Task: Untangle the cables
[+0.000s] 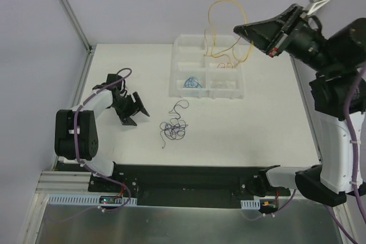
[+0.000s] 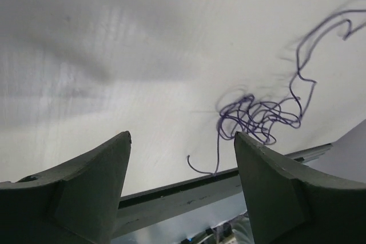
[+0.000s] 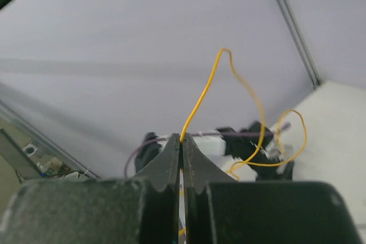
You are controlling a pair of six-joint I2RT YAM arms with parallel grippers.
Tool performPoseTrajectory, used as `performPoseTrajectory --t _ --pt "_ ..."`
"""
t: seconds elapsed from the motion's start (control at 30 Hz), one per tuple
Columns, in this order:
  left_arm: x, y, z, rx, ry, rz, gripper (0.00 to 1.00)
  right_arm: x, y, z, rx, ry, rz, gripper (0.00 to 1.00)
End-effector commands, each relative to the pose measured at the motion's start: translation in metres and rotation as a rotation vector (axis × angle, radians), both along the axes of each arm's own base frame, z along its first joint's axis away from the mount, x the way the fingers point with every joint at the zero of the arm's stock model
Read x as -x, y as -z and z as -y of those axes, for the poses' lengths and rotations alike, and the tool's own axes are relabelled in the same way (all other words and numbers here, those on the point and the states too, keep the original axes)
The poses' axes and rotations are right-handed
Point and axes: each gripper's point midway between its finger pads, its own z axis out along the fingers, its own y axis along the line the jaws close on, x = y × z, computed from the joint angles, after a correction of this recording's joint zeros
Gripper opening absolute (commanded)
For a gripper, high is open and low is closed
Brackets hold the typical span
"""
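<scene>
Holding the thin yellow wire [image 3: 201, 95] above the clear plastic compartment tray [image 1: 189, 41], the right gripper [image 3: 181, 138] is clenched on it. The step appears to be stowing this strand; the next move calls for lowering it and releasing. The left gripper [image 2: 181, 136] sits released near the dark purple wire tangle [image 1: 172, 130].

You see left arm [image 1: 100, 103] and right arm [image 1: 333, 147]: white shells, black joints, purple cable [image 1: 76, 144] alongside; gripper fingers [image 2: 86, 181] dark grey-green wedges.

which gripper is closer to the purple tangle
Left. The left gripper sits left of the purple tangle; the right gripper is raised over the tray, holding the yellow cable.
</scene>
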Motion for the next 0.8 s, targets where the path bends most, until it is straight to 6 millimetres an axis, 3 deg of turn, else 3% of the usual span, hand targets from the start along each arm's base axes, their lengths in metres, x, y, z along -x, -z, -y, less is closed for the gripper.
performPoseTrajectory --t 0.0,0.2,0.33,0.5,0.63,0.77 --pt "0.005 -0.042 0.004 0.018 0.060 0.139 0.74 -0.024 0.066 0.002 0.108 0.048 -0.151 0.01" --pt "0.011 -0.079 0.022 0.068 0.071 0.244 0.82 -0.040 0.136 0.015 0.261 0.159 -0.255 0.01" --pt "0.017 -0.101 0.034 0.089 0.083 0.305 0.86 -0.053 0.163 0.020 0.315 0.214 -0.292 0.00" --pt "0.016 -0.126 0.033 0.075 0.073 0.405 0.93 -0.069 0.192 0.026 0.376 0.273 -0.317 0.01" --pt "0.008 -0.133 0.033 0.059 0.097 0.442 0.95 -0.088 0.196 0.030 0.375 0.344 -0.264 0.01" --pt "-0.013 -0.128 0.027 -0.004 0.139 0.455 0.98 -0.118 0.196 0.041 0.374 0.469 -0.229 0.01"
